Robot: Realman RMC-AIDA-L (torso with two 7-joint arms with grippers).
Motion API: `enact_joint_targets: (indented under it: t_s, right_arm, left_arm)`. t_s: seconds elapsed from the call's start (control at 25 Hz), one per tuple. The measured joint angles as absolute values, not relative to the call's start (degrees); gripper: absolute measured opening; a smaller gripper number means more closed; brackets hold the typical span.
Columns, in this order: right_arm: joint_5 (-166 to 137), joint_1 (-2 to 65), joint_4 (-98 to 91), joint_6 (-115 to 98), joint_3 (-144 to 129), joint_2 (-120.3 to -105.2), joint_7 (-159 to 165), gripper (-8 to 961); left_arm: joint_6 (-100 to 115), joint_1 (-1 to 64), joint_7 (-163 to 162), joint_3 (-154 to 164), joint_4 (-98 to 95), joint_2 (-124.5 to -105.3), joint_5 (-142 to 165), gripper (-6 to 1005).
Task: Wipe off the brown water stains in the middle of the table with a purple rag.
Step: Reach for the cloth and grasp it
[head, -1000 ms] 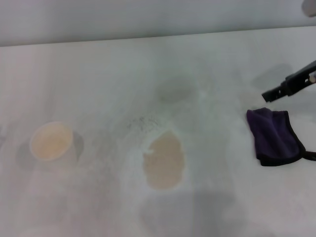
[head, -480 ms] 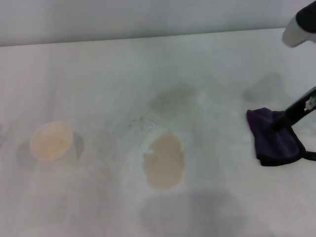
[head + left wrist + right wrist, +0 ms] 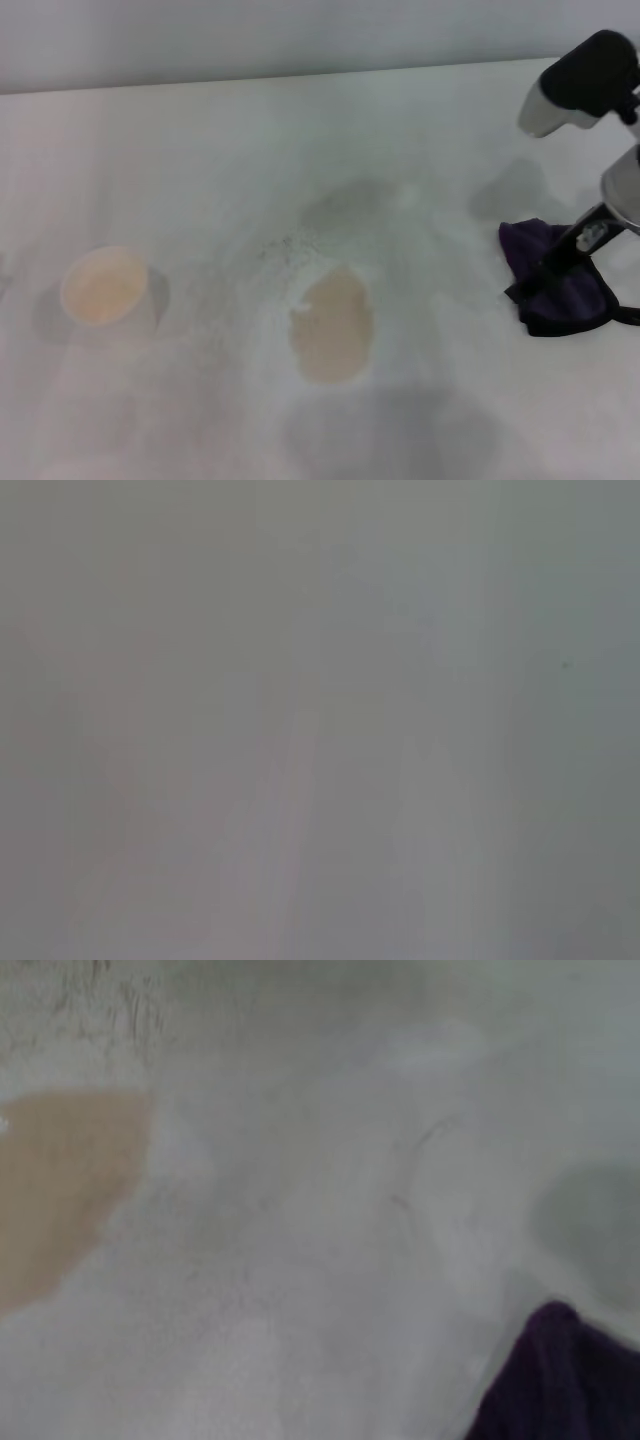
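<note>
Bench (image 3: 200, 160): wide, flat, white top with faint grey mottling, a darker grey smudge (image 3: 350, 198) toward the far middle and a patch of fine dark specks (image 3: 290, 245) just nearer than it. A plain pale wall (image 3: 300, 35) runs behind the far edge. Brown water stains (image 3: 332, 327): one tan, irregular oval blotch of thin liquid near the middle of the bench, unwiped; the right wrist view shows part of it (image 3: 60, 1190) at the edge of the picture with the specks beside it. White paper cup (image 3: 104, 287): upright, well to the left of the blotch, pale tan inside, casting a soft shadow. Purple rag (image 3: 560, 285): dark purple, black-edged, crumpled flat on the bench at the right edge, well apart from the blotch; a corner of it (image 3: 565, 1380) also appears in the right wrist view. Right gripper (image 3: 545, 275): comes in from the right edge with the arm's white-and-black housing above it, dark fingers down over the rag; contact appears made, but the fingers are open, not clenched on the cloth. Left gripper: not seen in the head view; its wrist view gives only a featureless grey field.
</note>
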State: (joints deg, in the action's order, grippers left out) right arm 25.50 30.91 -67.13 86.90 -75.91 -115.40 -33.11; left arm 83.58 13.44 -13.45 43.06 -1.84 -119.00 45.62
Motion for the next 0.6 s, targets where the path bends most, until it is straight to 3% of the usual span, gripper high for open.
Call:
enact_joint_targets:
  t_s: [0.6]
  right_arm:
    - [23.1,32.5,-64.9,85.7,-76.4,-115.4,-31.0,647]
  left_arm:
    - [83.0,13.0,-13.4,43.1,-2.6,-119.02,45.6,893]
